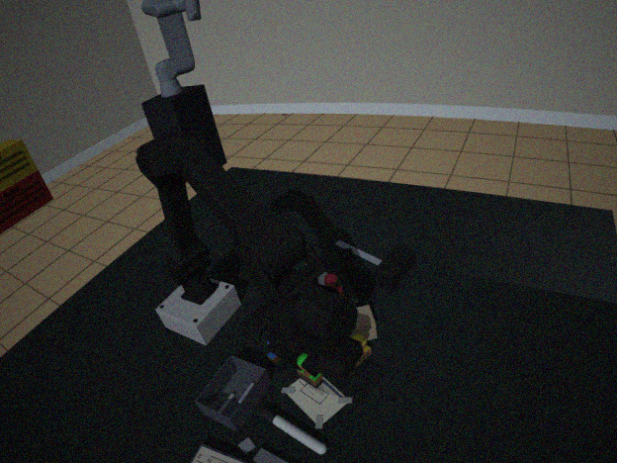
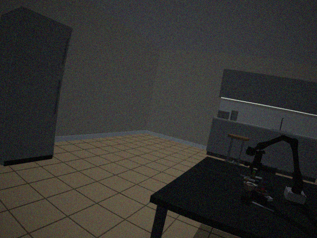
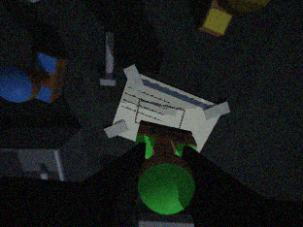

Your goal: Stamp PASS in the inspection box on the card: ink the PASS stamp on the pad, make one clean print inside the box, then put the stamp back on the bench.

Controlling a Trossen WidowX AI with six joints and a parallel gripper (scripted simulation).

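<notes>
My gripper [image 1: 310, 367] [image 3: 164, 149] is shut on the green stamp [image 1: 317, 377] [image 3: 166, 190], which has a round green knob and a wooden base. The stamp is over the near edge of the white card [image 1: 321, 410] [image 3: 200, 127], its base just short of the outlined box in the wrist view. Whether it touches the card cannot be told. The card is held by tape at its corners. A faint grey mark shows inside the box, too blurred to read. The stamp's face is hidden, and I cannot make out the ink pad for certain.
A blue stamp [image 1: 272, 355] [image 3: 16, 83] is left of the card in the wrist view. A yellow stamp [image 1: 366, 348] [image 3: 217, 20] is beyond it. A clear bin [image 1: 215, 415] [image 3: 60, 165] and white rod [image 1: 299, 434] lie nearby. A red object [image 1: 330, 280] is beside the arm.
</notes>
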